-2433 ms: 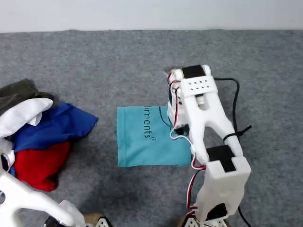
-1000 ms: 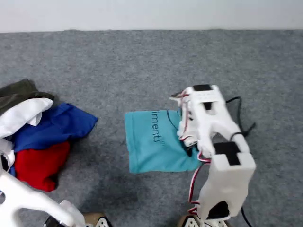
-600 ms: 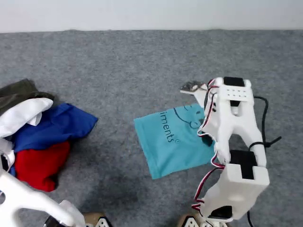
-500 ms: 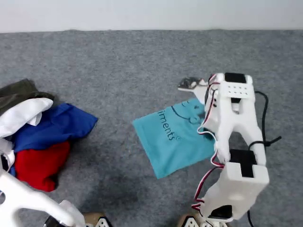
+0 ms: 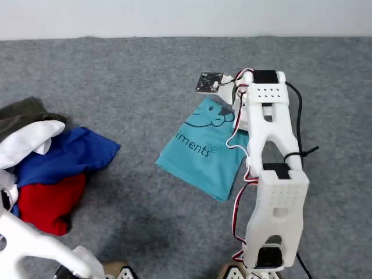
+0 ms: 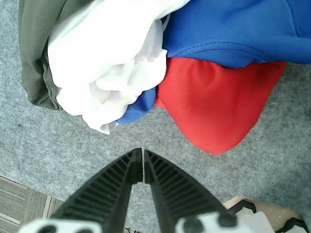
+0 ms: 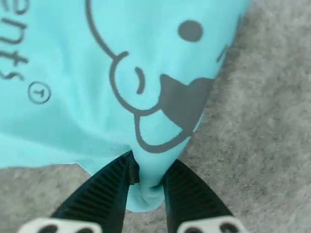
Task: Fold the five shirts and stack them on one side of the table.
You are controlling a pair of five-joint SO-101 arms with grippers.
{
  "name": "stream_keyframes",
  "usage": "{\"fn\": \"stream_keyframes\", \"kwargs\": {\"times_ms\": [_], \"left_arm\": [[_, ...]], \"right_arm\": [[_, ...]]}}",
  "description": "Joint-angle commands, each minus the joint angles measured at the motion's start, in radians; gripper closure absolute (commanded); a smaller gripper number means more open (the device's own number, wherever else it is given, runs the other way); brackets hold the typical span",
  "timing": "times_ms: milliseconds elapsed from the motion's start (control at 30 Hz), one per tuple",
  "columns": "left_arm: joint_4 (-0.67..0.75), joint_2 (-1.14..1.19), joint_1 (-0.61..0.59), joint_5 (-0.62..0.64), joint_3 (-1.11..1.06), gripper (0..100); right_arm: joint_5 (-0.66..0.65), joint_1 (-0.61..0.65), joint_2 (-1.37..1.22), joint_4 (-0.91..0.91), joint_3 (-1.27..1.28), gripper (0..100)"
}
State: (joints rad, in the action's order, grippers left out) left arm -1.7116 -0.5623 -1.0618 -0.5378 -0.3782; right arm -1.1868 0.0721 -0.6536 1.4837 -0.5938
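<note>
Leftward, seemingly four heaped shirts lie well apart from the teal shirt.

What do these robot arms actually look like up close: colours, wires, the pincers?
The right arm is a blocky white shell with black motor blocks, small holes near its wrist, thin red, white and black wires looping alongside and a thicker black cable. The left arm is white too. The left gripper and right gripper have black tapered fingers with ribbed inner faces.
</note>
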Motion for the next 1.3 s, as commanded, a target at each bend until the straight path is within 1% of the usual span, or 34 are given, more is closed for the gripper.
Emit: {"fn": "stream_keyframes", "kwargs": {"times_ms": [0,67,133,233,400,467,567,633,733,800,867,967,1033,1133,1267], "left_arm": [[-0.011,-0.031,0.002,-0.008,0.036,98],[-0.011,-0.031,0.000,-0.008,0.036,98],[-0.012,-0.031,0.000,-0.008,0.036,98],[-0.012,-0.031,0.000,-0.008,0.036,98],[-0.012,-0.031,0.002,-0.008,0.036,98],[-0.012,-0.031,0.002,-0.008,0.036,98],[-0.012,-0.031,0.002,-0.008,0.036,98],[-0.012,-0.031,0.002,-0.008,0.036,98],[-0.012,-0.031,0.000,-0.009,0.036,98],[-0.012,-0.031,-0.003,-0.034,0.036,98],[-0.012,-0.031,-0.005,-0.054,0.036,98],[-0.012,-0.032,-0.006,-0.074,0.038,98],[-0.012,-0.032,-0.006,-0.078,0.039,98],[-0.012,-0.032,-0.006,-0.078,0.039,98],[-0.012,-0.032,-0.006,-0.078,0.039,98]], "right_arm": [[0.106,0.010,0.008,0.056,-0.123,90.8],[0.216,0.010,0.008,0.125,-0.169,82.3],[0.382,0.013,0.010,0.208,-0.236,76.9],[0.637,0.019,0.004,0.311,-0.333,75.9],[1.062,0.031,0.045,0.312,-0.344,76.0],[1.203,0.039,0.071,0.312,-0.344,76.1],[1.289,0.061,0.136,0.314,-0.333,76.1],[1.349,0.084,0.200,0.314,-0.270,75.9],[1.450,0.137,0.314,0.314,-0.115,75.8],[1.528,0.176,0.378,0.312,0.005,74.9],[1.591,0.211,0.421,0.303,0.109,69.6],[1.708,0.232,0.420,0.280,0.193,57.8],[1.772,0.232,0.398,0.242,0.224,52.6],[1.837,0.231,0.346,0.173,0.238,51.5],[1.883,0.231,0.245,0.090,0.238,51.5]]}}
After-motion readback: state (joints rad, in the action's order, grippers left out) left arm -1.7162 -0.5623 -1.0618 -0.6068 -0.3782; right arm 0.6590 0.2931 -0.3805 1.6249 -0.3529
